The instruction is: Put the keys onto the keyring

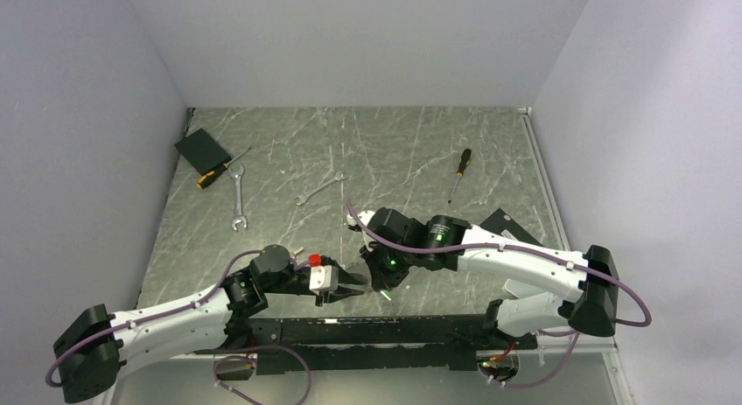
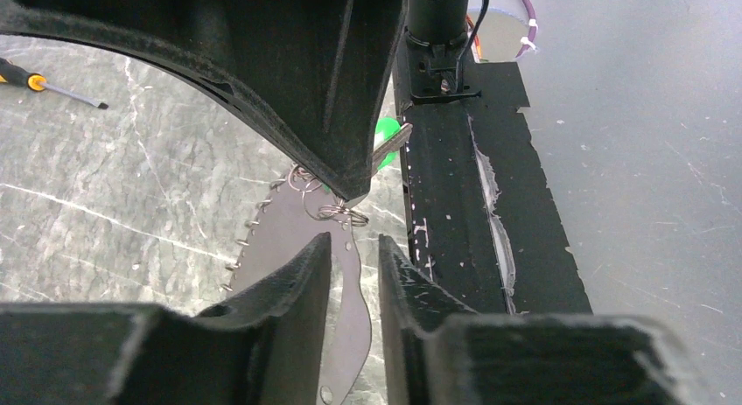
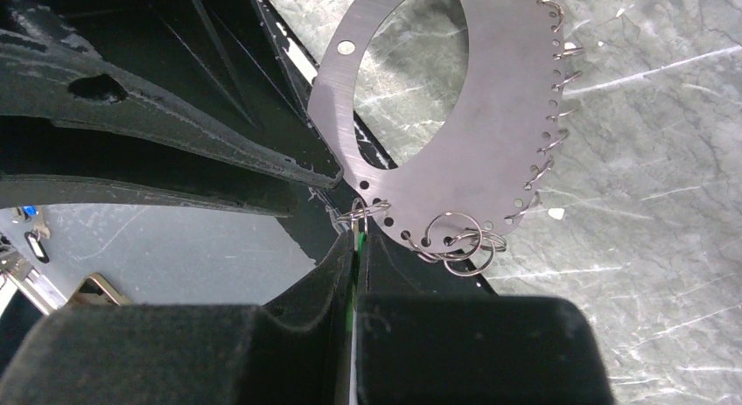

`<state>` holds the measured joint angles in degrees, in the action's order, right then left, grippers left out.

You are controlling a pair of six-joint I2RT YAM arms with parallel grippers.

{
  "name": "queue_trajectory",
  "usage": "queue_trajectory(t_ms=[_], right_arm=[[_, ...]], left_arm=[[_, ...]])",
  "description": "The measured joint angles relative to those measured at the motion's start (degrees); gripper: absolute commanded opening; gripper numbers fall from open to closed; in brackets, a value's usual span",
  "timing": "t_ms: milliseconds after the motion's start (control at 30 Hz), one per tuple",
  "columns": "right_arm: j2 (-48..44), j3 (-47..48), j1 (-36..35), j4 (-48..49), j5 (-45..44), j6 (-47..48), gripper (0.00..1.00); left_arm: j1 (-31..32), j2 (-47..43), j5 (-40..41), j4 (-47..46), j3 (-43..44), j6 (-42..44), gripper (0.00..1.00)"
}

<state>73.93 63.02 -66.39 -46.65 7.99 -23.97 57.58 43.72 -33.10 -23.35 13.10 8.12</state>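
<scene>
step: threading the green key [image 2: 386,132] onto a keyring [image 3: 369,210], one of the small wire rings hung along the rim of the plate [image 3: 516,99]
right pincer [image 3: 359,239]: pressed together on the green and silver keys, only slivers showed between my fingers; tips sat right at the plate's rim, touching that ring
left pincer [image 2: 354,243]: fingers a little spread, the plate's narrow band in the gap; couldn't tell if they touched it
key location: at the plate's rim, head up in my right pincer, silvery blade angled toward the ring
silver key: beside the green key in my right pincer, near the plate's rim
how to do it well: I judged the plate had to stay steady, so the left should close on it; feed the key's hole along the ring's wire with small turns and no pulling, or the ring swings off line
risk: neighbouring rings crowd close on the rim, easy to catch the wrong one
left arm pose: low, stretched toward the plate from its side, wrist level
right arm pose: elbow folded, wrist tipped down onto the plate, meeting the left pincer above the table [image 3: 665,247]
</scene>
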Motion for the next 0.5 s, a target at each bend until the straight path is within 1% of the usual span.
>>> queue_trajectory(t_ms=[200, 400, 500], right_arm=[[0.3, 0.4, 0.0, -0.3, 0.0, 0.2, 0.0], [1.2, 2.0, 0.0, -0.4, 0.0, 0.2, 0.0], [1.8, 2.7, 0.0, -0.3, -0.1, 0.1, 0.0]], left_arm=[[0.0, -0.5, 0.5, 0.0, -0.3, -3.4, 0.35], [0.2, 1.2, 1.9, -1.7, -0.3, -10.1, 0.3], [0.5, 2.8, 4.0, -3.1, -0.3, -14.1, 0.29]])
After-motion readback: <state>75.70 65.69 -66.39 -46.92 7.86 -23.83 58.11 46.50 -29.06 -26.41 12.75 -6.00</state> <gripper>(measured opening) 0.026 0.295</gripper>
